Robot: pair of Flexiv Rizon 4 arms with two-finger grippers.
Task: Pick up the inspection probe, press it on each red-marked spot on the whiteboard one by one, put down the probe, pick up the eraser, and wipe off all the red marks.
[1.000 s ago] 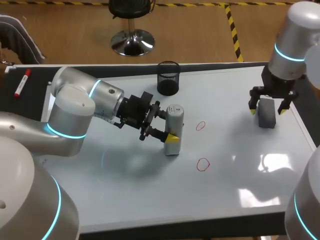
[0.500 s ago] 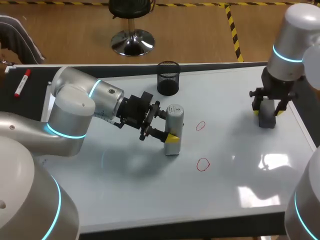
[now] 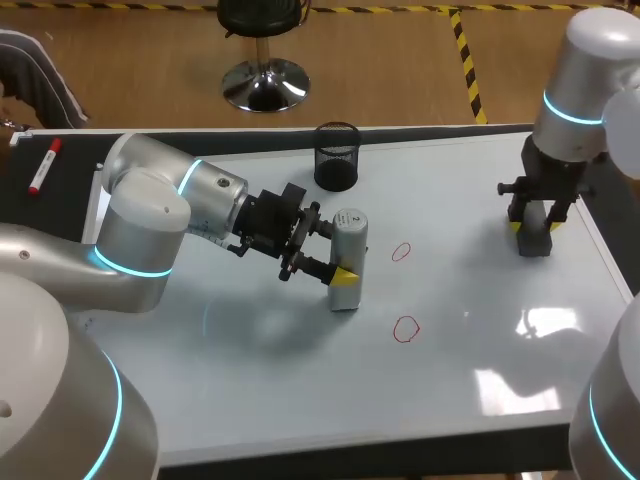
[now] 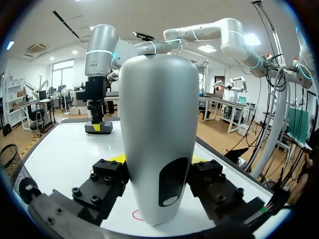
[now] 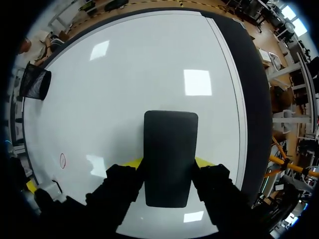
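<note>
No readable text, number or sign on the whiteboard (image 3: 250,380), probe (image 3: 348,250) or eraser (image 3: 534,240).

Left wrist view — the probe (image 4: 158,139) hides most of 1 red mark (image 4: 135,215).

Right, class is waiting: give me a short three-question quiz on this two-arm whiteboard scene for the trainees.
1. True or false: the left gripper is shut on the tall grey rounded probe.
2. How many red circles are drawn on the whiteboard?
3. The right gripper is shut on: A nothing; B the dark rectangular eraser; C the probe.
Key: 1 true; 2 two; 3 B.
</note>
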